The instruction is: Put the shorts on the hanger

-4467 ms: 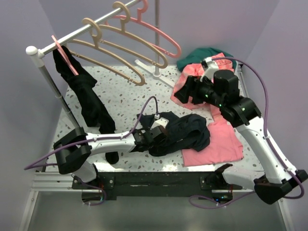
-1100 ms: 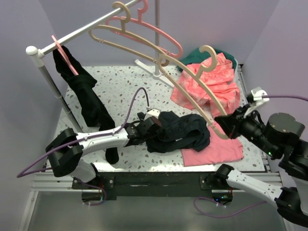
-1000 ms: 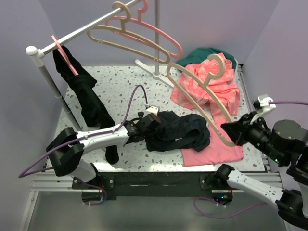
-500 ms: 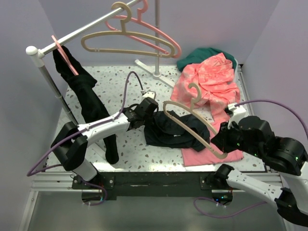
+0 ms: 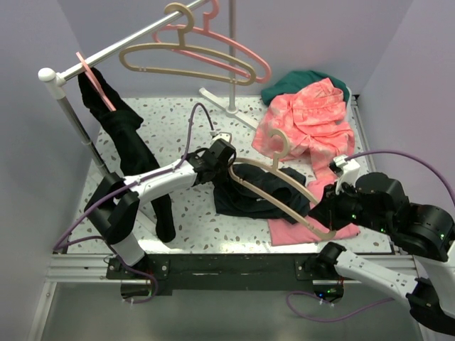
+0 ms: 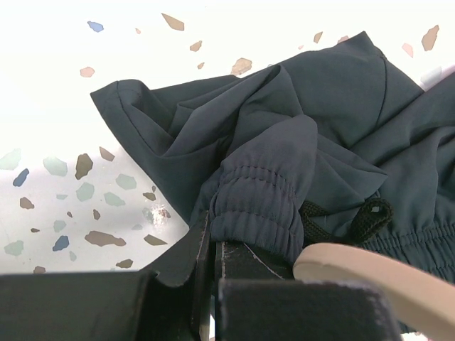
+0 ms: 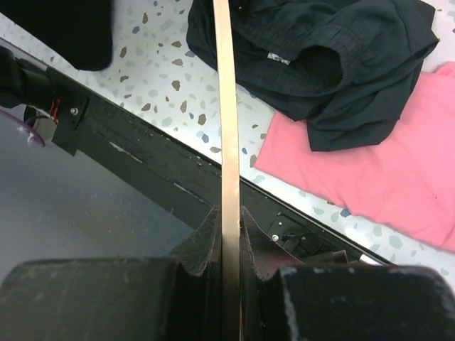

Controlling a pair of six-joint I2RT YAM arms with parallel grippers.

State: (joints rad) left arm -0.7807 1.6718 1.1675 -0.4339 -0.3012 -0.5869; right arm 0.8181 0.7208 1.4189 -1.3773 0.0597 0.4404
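The dark navy shorts [image 5: 261,192] lie crumpled on the speckled table near its middle. My left gripper [image 5: 226,162] is at their left edge, shut on the gathered waistband [image 6: 259,206] of the shorts [image 6: 334,99]. My right gripper [image 5: 321,217] is shut on the beige hanger [image 5: 274,193], held slanted just above the shorts with its hook [image 5: 281,142] pointing to the back. In the right wrist view the hanger's bar [image 7: 227,106] runs straight up out of the right gripper [image 7: 229,217], with the shorts [image 7: 320,64] beyond it. One hanger end [image 6: 377,277] shows beside the left gripper [image 6: 212,238].
A rail [image 5: 114,51] at the back left carries another beige hanger [image 5: 188,60], a pink hanger [image 5: 245,57] and a long black garment [image 5: 131,149]. A coral garment [image 5: 313,117] and teal cloth [image 5: 298,78] lie back right. A folded pink cloth [image 7: 377,177] lies under the shorts' right side.
My right gripper has taken the hanger off the rail and brought it to just over the shorts. My left gripper has drawn the shorts' edge toward the back.
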